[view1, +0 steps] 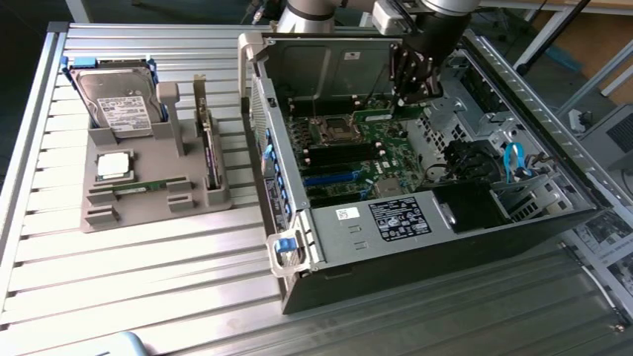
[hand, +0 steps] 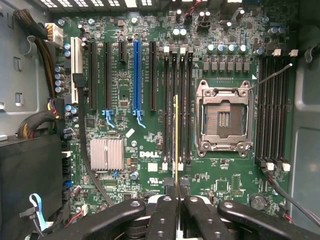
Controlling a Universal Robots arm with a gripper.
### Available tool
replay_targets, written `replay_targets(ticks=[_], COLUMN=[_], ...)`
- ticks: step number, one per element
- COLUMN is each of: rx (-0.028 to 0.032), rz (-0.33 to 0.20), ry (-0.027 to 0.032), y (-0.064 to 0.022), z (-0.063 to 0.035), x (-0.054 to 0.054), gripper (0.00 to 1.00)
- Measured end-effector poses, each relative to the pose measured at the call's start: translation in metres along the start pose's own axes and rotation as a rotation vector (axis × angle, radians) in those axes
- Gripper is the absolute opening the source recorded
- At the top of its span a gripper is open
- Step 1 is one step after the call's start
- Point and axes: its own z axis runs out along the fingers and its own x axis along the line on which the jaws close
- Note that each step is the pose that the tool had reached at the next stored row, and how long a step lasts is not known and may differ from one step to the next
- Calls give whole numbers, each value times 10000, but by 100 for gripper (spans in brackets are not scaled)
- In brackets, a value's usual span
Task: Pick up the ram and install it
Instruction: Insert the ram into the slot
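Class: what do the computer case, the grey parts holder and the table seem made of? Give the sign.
Computer case: sheet metal, dull grey sheen, folded edges. Grey parts holder: probably plastic, matte, blocky slots. Table: likely aluminium, ribbed slats glinting.

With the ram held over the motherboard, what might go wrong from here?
1. The ram, held edge-on by the gripper, hangs over a tight row of memory slots; slight misalignment might land it on a slot wall or the neighbouring slot.
2. The open processor socket sits right beside those slots, so a sideways slip might hit its exposed contacts.
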Motion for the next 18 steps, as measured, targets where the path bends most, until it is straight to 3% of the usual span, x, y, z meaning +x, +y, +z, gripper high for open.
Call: replay_targets(ticks=[18], rx=[0], rz=[-1], ry=[33], y=[0], z=[52], x=[-9], gripper=[12])
